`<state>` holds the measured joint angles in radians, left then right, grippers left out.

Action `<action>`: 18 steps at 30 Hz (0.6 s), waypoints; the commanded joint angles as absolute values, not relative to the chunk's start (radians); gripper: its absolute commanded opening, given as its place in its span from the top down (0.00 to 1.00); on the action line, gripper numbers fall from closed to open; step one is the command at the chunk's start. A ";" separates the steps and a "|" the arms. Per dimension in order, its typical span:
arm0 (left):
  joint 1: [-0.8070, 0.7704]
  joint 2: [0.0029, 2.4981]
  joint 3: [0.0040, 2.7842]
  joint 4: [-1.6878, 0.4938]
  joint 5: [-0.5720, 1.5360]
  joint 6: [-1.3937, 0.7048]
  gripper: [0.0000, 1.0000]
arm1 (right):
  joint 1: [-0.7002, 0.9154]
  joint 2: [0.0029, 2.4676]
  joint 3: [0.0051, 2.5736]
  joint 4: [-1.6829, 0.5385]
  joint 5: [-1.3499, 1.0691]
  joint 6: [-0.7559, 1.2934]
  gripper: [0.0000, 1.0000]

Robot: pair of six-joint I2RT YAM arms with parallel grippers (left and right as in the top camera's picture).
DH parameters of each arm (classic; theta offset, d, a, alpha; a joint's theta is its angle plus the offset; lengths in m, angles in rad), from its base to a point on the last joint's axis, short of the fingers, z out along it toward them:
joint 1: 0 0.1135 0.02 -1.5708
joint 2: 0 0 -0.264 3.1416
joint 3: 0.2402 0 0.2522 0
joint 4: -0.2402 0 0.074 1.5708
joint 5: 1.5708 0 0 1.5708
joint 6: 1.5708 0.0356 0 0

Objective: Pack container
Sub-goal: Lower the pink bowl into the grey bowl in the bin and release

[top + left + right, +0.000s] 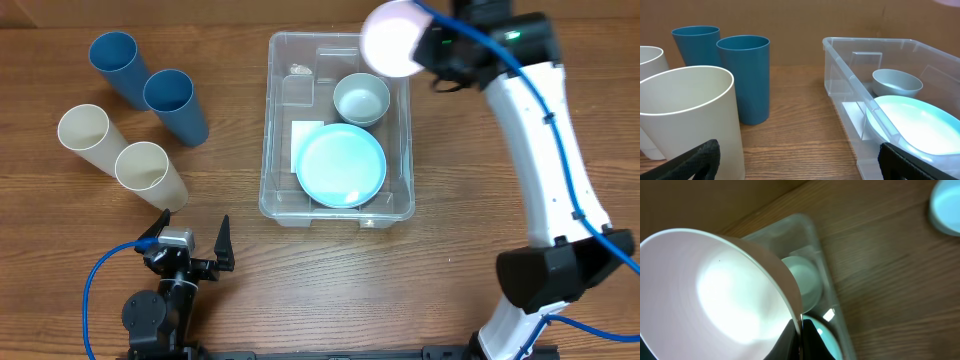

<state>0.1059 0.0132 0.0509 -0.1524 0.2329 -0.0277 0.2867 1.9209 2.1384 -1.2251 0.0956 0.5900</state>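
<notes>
our right end effector (801, 332) pinches the bowl (725, 287) by its thin rim over the container (268, 130); it looks light, stiff and slippery. left end effector (192, 238) spread.

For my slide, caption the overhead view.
Right gripper holds a pale pink bowl over a corner of the clear rectangular plastic bin.

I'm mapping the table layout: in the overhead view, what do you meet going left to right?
Four cups → container → right arm; the pink bowl it holds overlaps the container's edge, so it is left out.
</notes>
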 commanded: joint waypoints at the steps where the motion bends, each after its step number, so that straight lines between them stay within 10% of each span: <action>1: 0.113 0.004 0.045 -0.149 0.244 -0.041 0.00 | 0.365 1.949 2.130 -1.198 0.207 0.572 0.96; 18: 0.113 0.004 0.045 -0.149 0.244 -0.041 0.00 | 0.385 2.161 2.080 -1.109 0.276 0.580 0.96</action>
<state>0.1059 0.0132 0.0509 -0.1524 0.2329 -0.0277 0.3988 2.1715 2.0716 -1.1229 0.2386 0.5766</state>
